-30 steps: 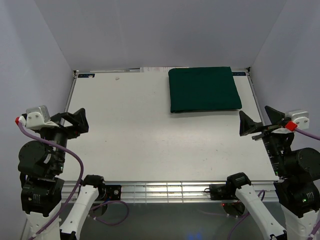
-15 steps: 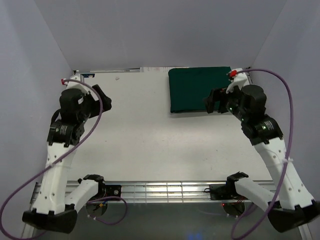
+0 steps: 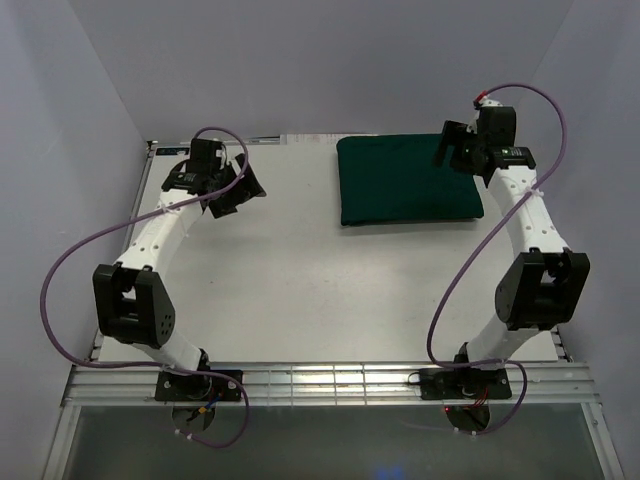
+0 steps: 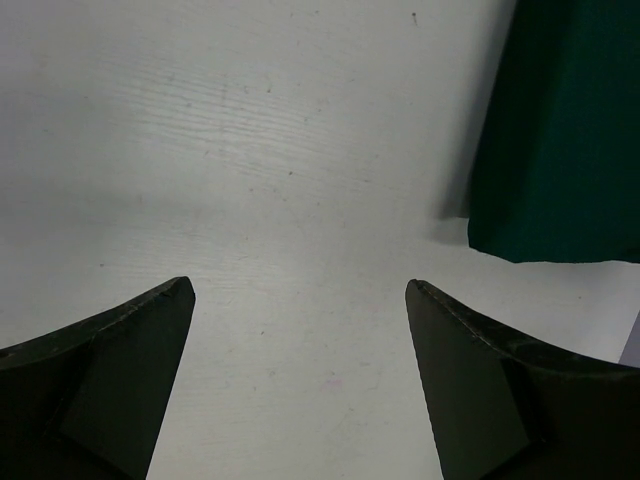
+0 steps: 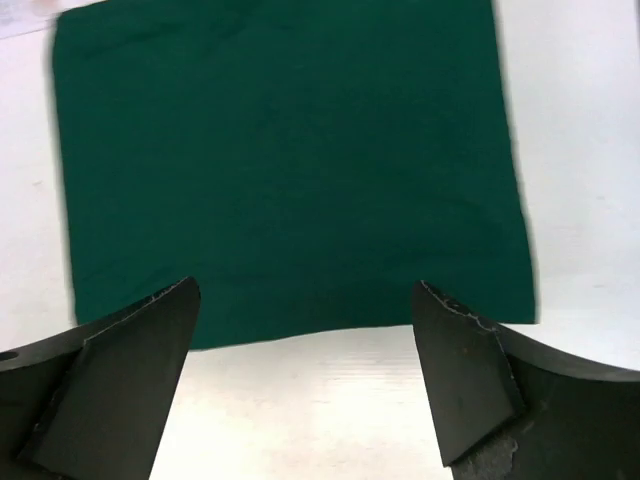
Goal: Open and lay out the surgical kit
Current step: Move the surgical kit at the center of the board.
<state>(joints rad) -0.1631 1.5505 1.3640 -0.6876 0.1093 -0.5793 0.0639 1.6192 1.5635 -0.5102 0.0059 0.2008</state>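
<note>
One surgical kit (image 3: 408, 178) lies at the far right of the table (image 3: 300, 280): you see a single dark green cloth, folded flat into a closed rectangle. Two arms, both with jaws spread and pinching nothing: your left arm (image 3: 165, 225) over bare table left of the kit, your right arm (image 3: 530, 215) above the cloth.

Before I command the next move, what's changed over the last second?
From higher up, the left gripper came down over the table left of the green wrap; the right gripper reached above the wrap. Both jaws remain open, empty; the wrap lies folded, unmoved.
</note>
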